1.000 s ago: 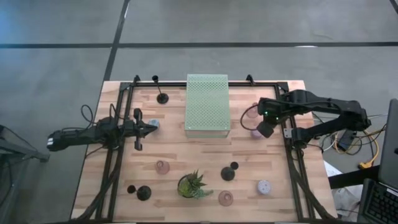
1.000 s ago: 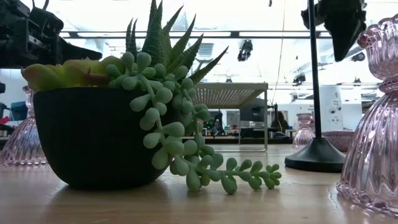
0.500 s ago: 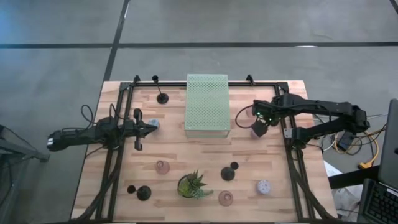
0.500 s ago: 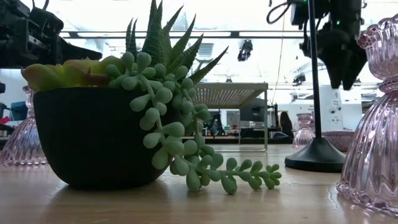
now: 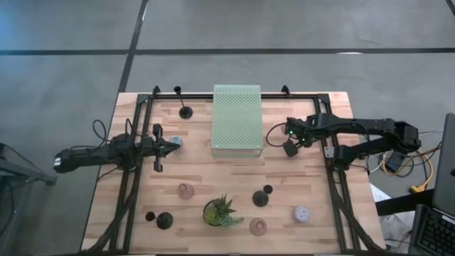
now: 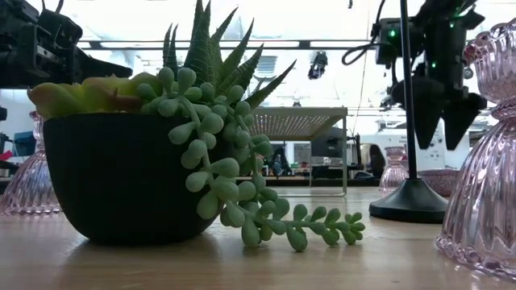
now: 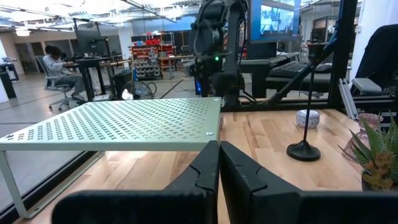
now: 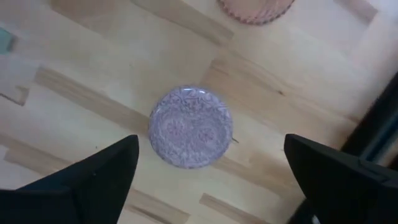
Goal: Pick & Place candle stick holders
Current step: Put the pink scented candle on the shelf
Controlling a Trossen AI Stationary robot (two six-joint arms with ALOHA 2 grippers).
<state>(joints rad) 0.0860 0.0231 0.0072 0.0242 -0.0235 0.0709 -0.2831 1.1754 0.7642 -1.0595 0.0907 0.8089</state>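
My right gripper (image 5: 290, 148) hangs above the table (image 5: 313, 199), just off the right side of the pale green perforated box (image 5: 237, 119), fingers spread wide and holding nothing. Straight below it, in the right wrist view, a squat lilac-grey candle stick holder (image 8: 191, 126) sits on the wood between my two dark fingertips (image 8: 106, 168), apart from both; its patterned top faces up. The rim of a pink glass holder (image 8: 255, 10) shows just beyond it. In the low view the same gripper (image 6: 443, 113) points down, fingers parted, clear of the tabletop. My left gripper (image 5: 174, 144) is raised well above the left part of the table, pointing at the box, fingers pressed together and empty; a second lilac-grey holder (image 5: 177, 141) shows just at its tip, contact I cannot tell. Other holders stand scattered: a black stemmed one (image 5: 185, 111) left of the box, a pink one (image 5: 185, 190) and a black one (image 5: 164, 220) toward the front left, a black one (image 5: 261, 198), a pink one (image 5: 258, 226) and a lilac-grey one (image 5: 301, 213) toward the front right. The spiky potted plant (image 5: 220, 211) stands at front centre. A person sits at a desk far off in the room (image 7: 56, 62).
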